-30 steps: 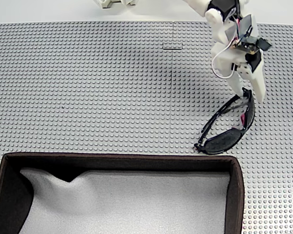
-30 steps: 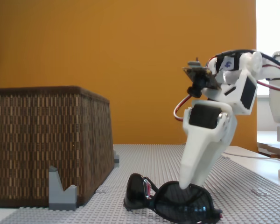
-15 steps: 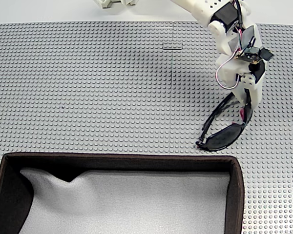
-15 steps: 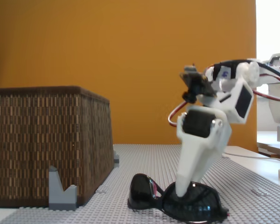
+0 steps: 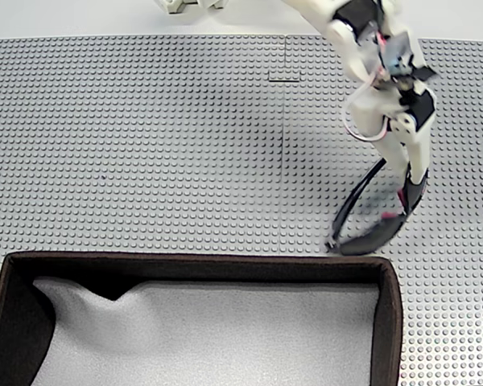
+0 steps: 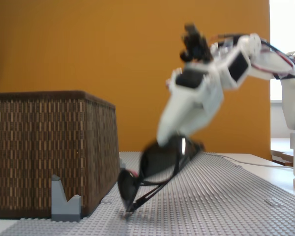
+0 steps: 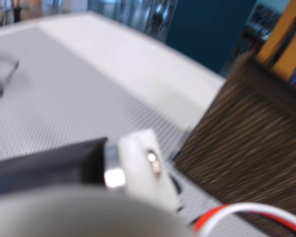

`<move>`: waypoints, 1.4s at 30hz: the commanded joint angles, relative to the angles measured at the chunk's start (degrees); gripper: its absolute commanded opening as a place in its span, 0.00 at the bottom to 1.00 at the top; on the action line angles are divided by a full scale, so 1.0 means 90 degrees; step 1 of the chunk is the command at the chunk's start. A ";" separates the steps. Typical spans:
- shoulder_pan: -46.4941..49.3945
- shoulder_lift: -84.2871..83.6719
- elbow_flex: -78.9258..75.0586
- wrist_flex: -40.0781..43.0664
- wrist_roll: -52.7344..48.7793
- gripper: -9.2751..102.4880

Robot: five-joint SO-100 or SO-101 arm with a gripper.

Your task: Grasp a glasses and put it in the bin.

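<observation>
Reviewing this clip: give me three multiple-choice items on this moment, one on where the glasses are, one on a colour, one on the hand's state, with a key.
1. Where are the glasses?
A. lying inside the bin
B. outside the bin, tilted up, one end near the studded mat
C. on top of the bin's rim

2. What colour is the wall behind the scene in the low fixed view?
A. orange
B. green
C. white

3. What is the hand doing?
A. open, well above the glasses
B. shut on the glasses
C. open inside the bin

Key: 1 B, the overhead fixed view shows the glasses just beyond the bin wall, and the low fixed view shows them slanted with the low end at the mat. 2 A, the wall is plainly orange. 3 B, the white fingers pinch the frame near one arm.
</observation>
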 commanded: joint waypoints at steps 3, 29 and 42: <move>0.0146 0.1465 0.0029 0.0322 -0.0293 0.08; 0.1396 0.2256 0.0078 -0.3330 -0.1260 0.08; 0.1943 0.0654 -0.0088 -0.3945 -0.1123 0.29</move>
